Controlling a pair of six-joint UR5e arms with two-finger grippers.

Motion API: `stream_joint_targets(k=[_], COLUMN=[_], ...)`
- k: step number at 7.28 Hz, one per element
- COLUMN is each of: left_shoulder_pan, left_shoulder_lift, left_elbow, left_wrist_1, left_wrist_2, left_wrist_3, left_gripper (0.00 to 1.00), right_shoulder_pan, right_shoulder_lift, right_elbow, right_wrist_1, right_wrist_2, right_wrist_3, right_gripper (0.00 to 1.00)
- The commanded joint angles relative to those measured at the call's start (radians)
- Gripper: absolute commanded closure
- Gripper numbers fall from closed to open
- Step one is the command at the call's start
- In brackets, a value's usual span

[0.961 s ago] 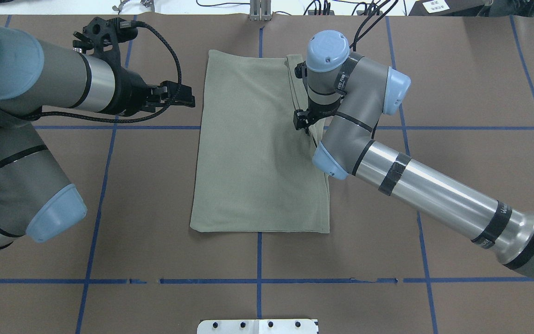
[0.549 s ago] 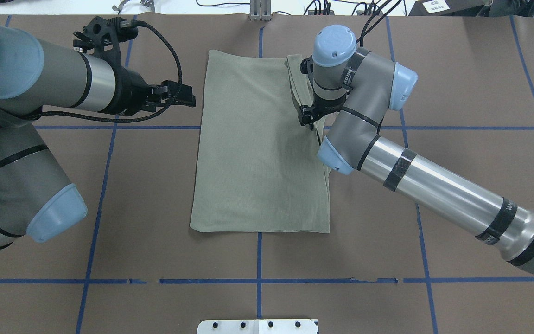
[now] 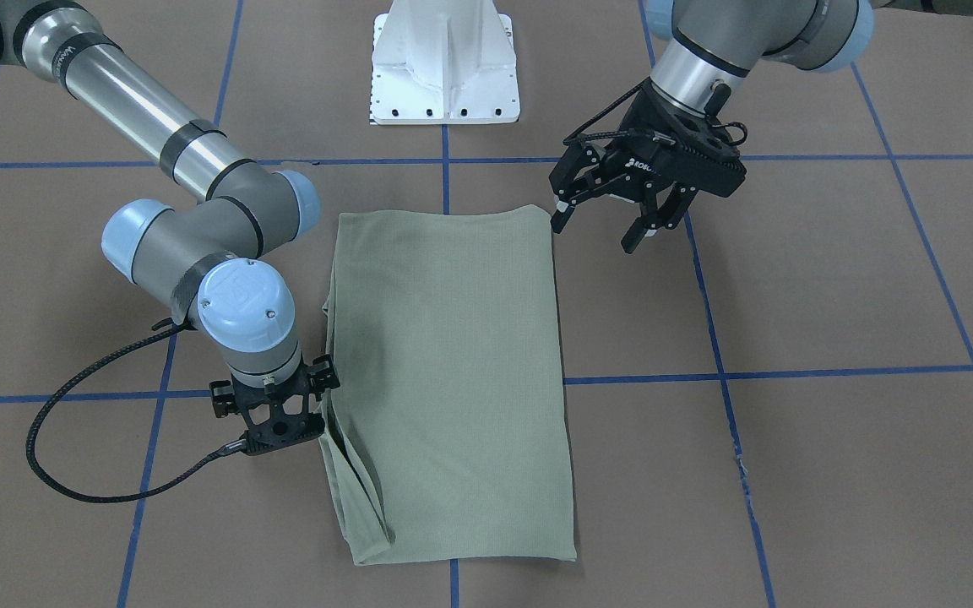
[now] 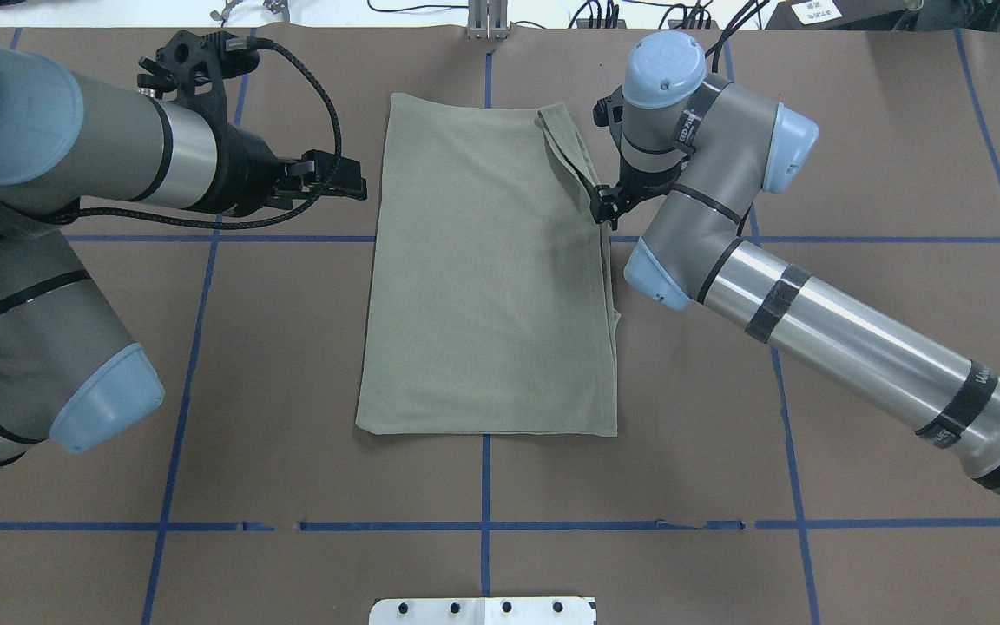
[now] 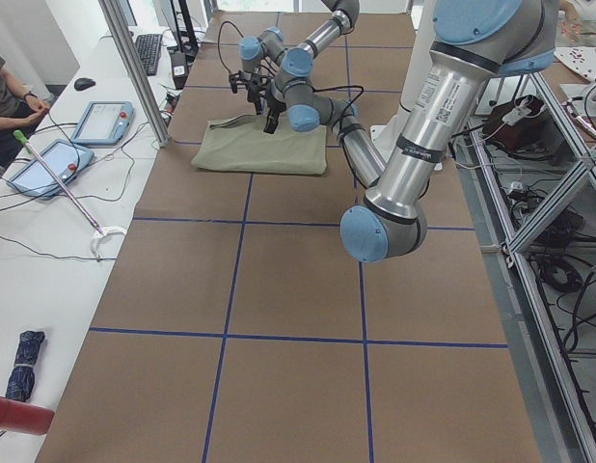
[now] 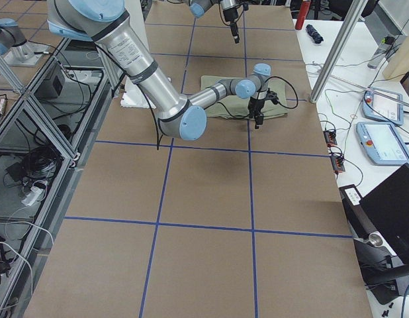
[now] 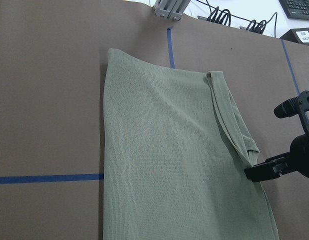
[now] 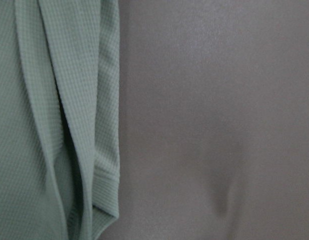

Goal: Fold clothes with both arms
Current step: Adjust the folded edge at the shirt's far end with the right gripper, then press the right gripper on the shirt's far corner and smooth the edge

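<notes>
The olive-green shirt (image 4: 483, 286) lies folded into a long rectangle at the table's middle, also in the front view (image 3: 453, 380). Loose folded layers (image 4: 569, 152) run along its right edge and show in the right wrist view (image 8: 39, 125). My left gripper (image 3: 596, 232) is open and empty, hovering just off the shirt's far left corner (image 4: 348, 184). My right gripper (image 4: 604, 211) points down at the shirt's right edge, by the loose layers. It is open.
The white pedestal base (image 3: 444, 67) stands at the robot's side of the table. Blue tape lines (image 4: 483, 525) cross the brown table cover. A side bench with tablets (image 5: 100, 121) and a metal post (image 5: 134, 68) lies beyond the far edge.
My right arm has moved to the right and a little away from me, from over the shirt to its right edge. The left arm has stayed still, but the shirt's loose layers have shifted to the right.
</notes>
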Motion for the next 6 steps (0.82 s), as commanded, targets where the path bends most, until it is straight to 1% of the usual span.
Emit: stream_joint_targets(k=[1,2,3,4,5,6], left_shoulder_pan=[-0.002,-0.002,-0.006,-0.009,-0.009,-0.009], left_shoulder_lift=[0.003,0.003,0.003,0.004,0.004,0.004], left_elbow=[0.002,0.002,0.002,0.003,0.003,0.003], left_wrist_1=[0.000,0.000,0.002,0.002,0.002,0.002], left_wrist_2=[-0.001,-0.001,-0.001,-0.001,-0.003,-0.003], left_wrist_3=[0.002,0.002,0.003,0.005,0.006,0.006], left_gripper=[0.00,0.00,0.00,0.00,0.00,0.00], right_shoulder_pan=[0.021,0.021,0.020,0.019,0.019,0.019], right_shoulder_lift=[0.063,0.112,0.183,0.234,0.274,0.310], right_elbow=[-0.013,-0.059,-0.146,-0.210,-0.320,-0.419], right_wrist_1=[-0.005,-0.003,0.001,0.014,0.116,0.206], right_wrist_2=[-0.003,-0.007,-0.021,-0.039,-0.065,-0.111], right_wrist_3=[0.008,0.011,0.009,0.009,0.009,0.009], right_gripper=[0.00,0.00,0.00,0.00,0.00,0.00])
